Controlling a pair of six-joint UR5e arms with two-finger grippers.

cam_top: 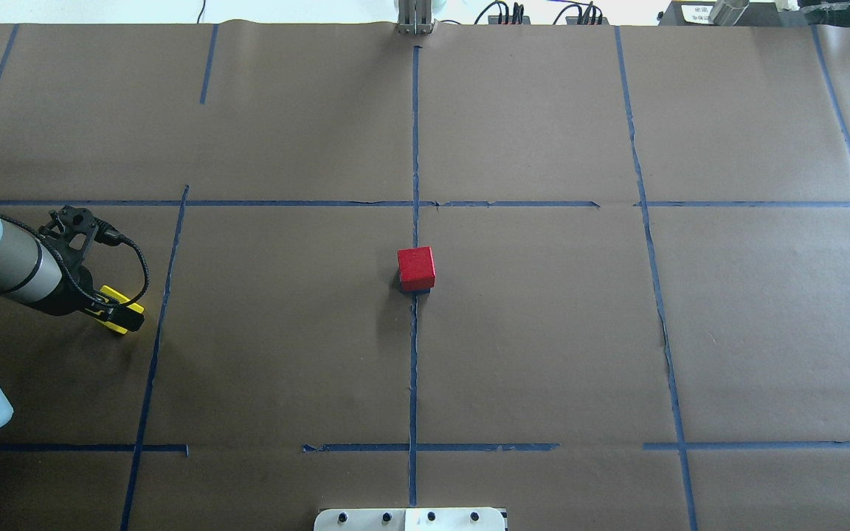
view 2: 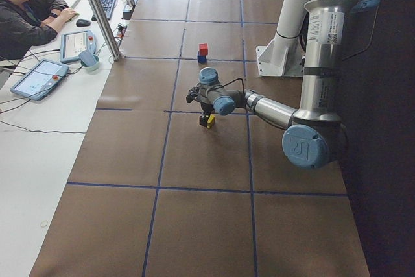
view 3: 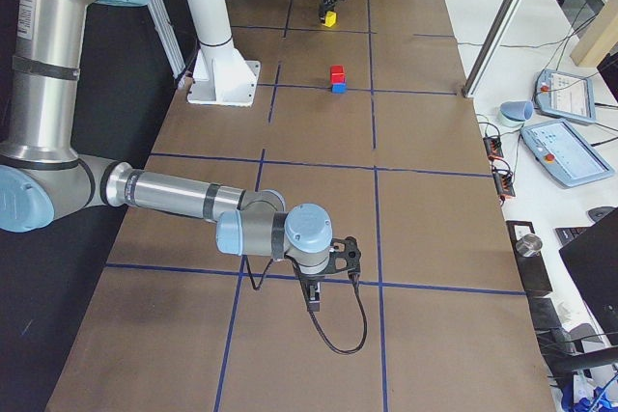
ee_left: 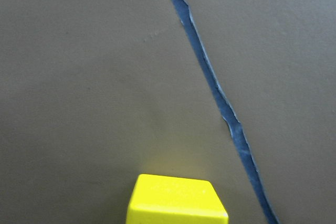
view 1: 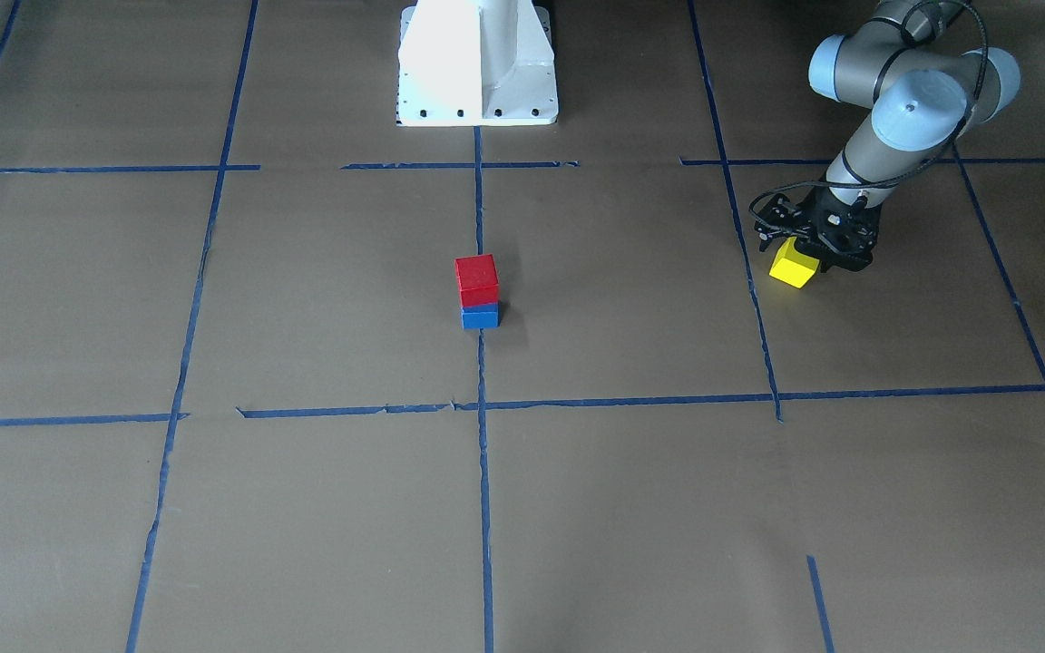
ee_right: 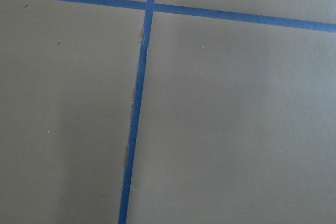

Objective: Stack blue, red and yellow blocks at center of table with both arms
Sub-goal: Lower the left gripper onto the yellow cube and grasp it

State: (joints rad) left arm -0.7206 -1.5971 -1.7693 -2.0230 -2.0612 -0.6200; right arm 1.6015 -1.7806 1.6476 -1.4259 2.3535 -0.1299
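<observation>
A red block point(view 1: 476, 280) sits on a blue block point(view 1: 480, 316) at the table's centre, on a tape line. From overhead the red block point(cam_top: 416, 268) hides almost all of the blue one. My left gripper point(view 1: 811, 257) is far out on my left side, open at a yellow block point(view 1: 794, 264), which also shows overhead point(cam_top: 116, 308) and at the bottom of the left wrist view point(ee_left: 176, 200). I cannot tell whether the block touches the paper. My right gripper point(view 3: 311, 294) hangs low over bare paper near the table's right end; I cannot tell if it is open or shut.
Brown paper with blue tape lines point(view 1: 483, 472) covers the table. The white robot pedestal point(view 1: 477, 63) stands at the robot's edge. A person point(view 2: 26, 11), tablets point(view 2: 37, 77) and a metal post point(view 2: 97, 11) are along the far side.
</observation>
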